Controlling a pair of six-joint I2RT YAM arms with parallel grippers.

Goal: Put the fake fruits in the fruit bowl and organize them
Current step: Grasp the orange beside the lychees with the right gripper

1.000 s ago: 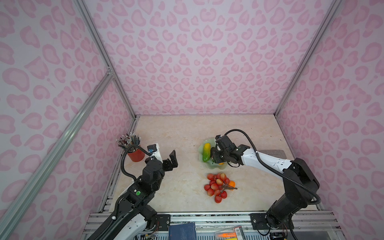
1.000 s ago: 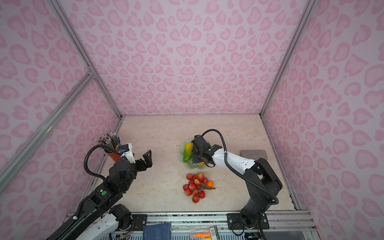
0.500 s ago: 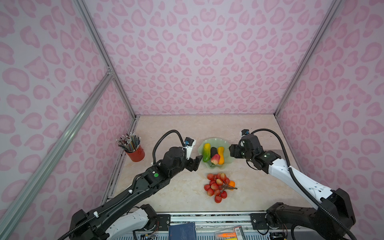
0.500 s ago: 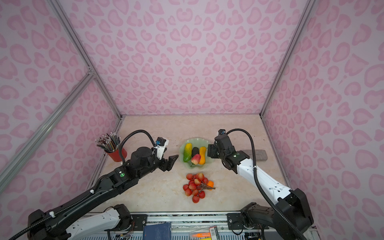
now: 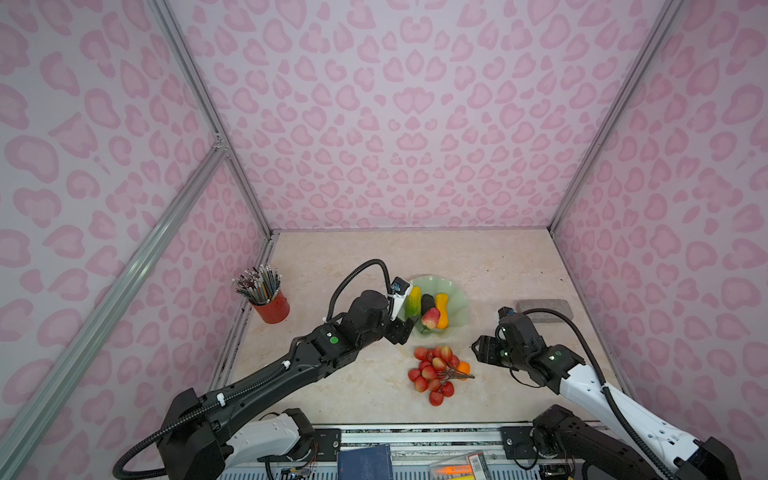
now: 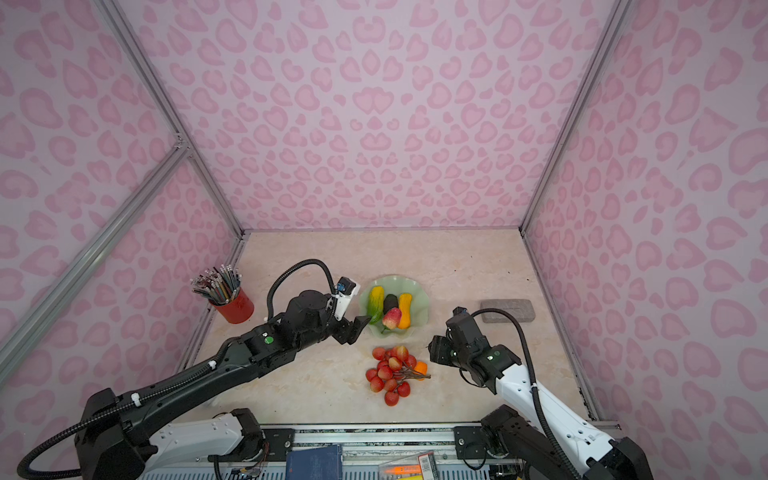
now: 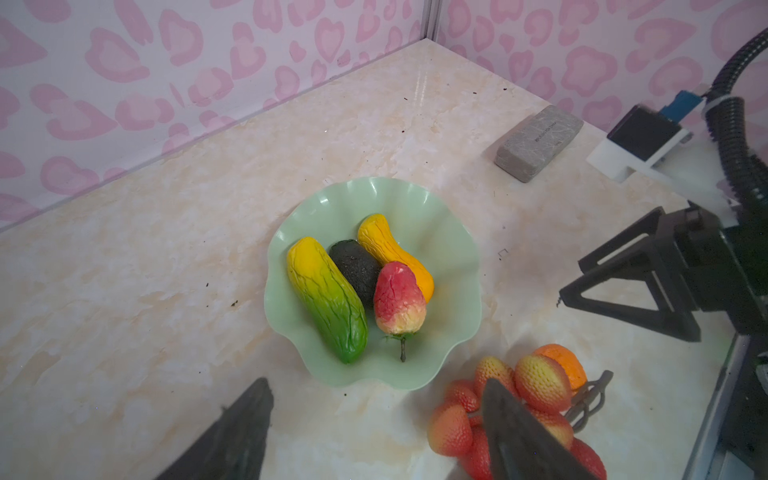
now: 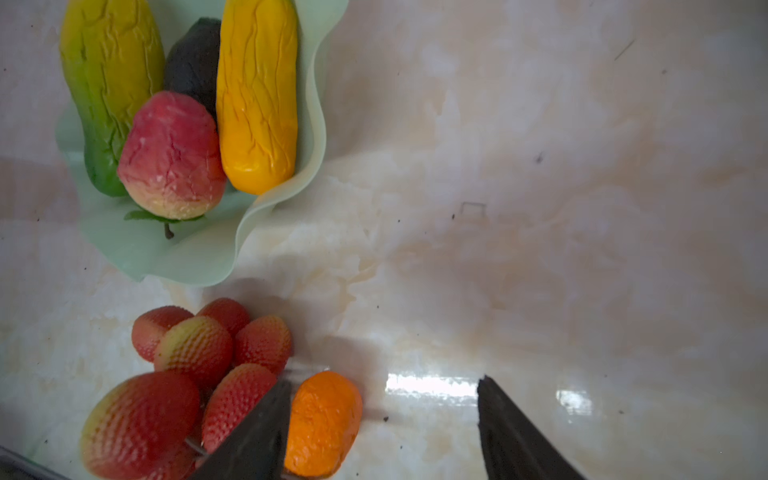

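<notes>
The pale green fruit bowl (image 5: pixel 456 296) (image 6: pixel 417 291) holds a yellow-green oblong (image 7: pixel 326 297), a dark avocado (image 7: pixel 355 266), an orange-yellow gourd (image 7: pixel 386 245) and a red-pink fruit (image 7: pixel 398 299). A red berry cluster (image 5: pixel 432 374) (image 8: pixel 195 353) and a small orange ball (image 5: pixel 463 368) (image 8: pixel 322 422) lie on the table in front of the bowl. My left gripper (image 5: pixel 407 330) (image 7: pixel 376 384) hangs open at the bowl's near left rim, holding nothing. My right gripper (image 5: pixel 477 351) (image 8: pixel 384 381) is open just right of the orange ball, which lies on the table below the fingers.
A red cup of pencils (image 5: pixel 272 305) stands at the left wall. A grey block (image 5: pixel 544 309) (image 7: pixel 538 143) lies right of the bowl, behind the right arm (image 7: pixel 665 282). Bare marble lies behind the bowl and at the near left.
The left arm has moved right to the bowl's rim. The right gripper has left the bowl, swung right and come down beside the orange ball, uncovering the fruits in the bowl.
</notes>
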